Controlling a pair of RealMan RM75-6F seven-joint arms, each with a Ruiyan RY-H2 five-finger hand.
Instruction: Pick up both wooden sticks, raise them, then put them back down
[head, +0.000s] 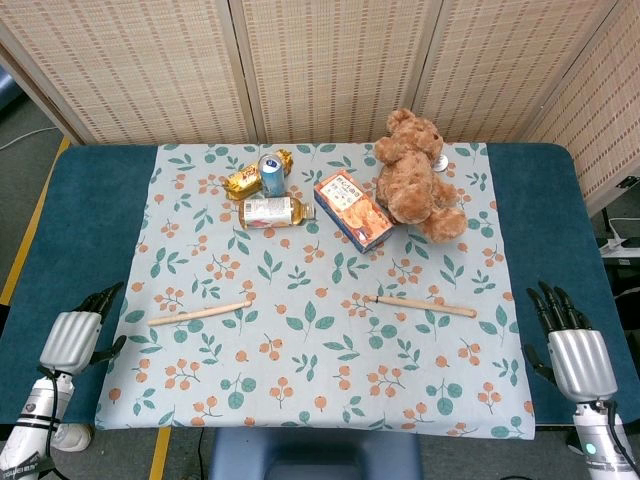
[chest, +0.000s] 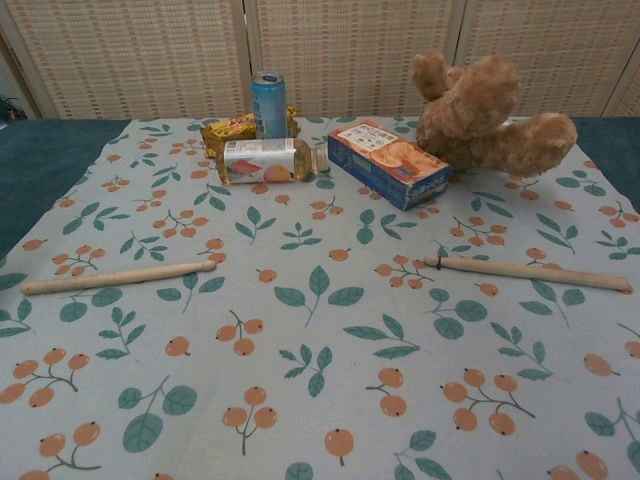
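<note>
the floral tablecloth (head: 320, 390) is the landmark here, spread over a dark blue table (head: 90, 230).

the left wooden stick (head: 199, 313) lies flat on the cloth's left half, near the left edge, running roughly sideways with its inner end slightly further from the robot. the right wooden stick (head: 424, 304) lies flat on the cloth's right half, its dark-tipped thin end pointing toward the cloth's middle. the two sticks are well apart, with a bare stretch of cloth between them. neither is touched by anything.

the left hand (head: 78, 335) hovers off the cloth's left edge, over the blue table, near the front corner. its dark fingers (head: 103, 298) are spread apart and hold nothing. the right hand (head: 574, 345) sits just off the cloth's right edge near the front corner, fingers (head: 552, 304) extended, separated and holding nothing. the chest view shows neither hand.

at the cloth's far side stands a group of items: a blue can (head: 271, 173) upright, a gold snack packet (head: 248, 178) beside it, a bottle (head: 270, 211) lying on its side in front of them, a blue and orange box (head: 352, 209) lying at a slant near the cloth's centre line, and a brown teddy bear (head: 414, 178) toward the far right. behind the table stand woven screen panels (head: 330, 60).
</note>
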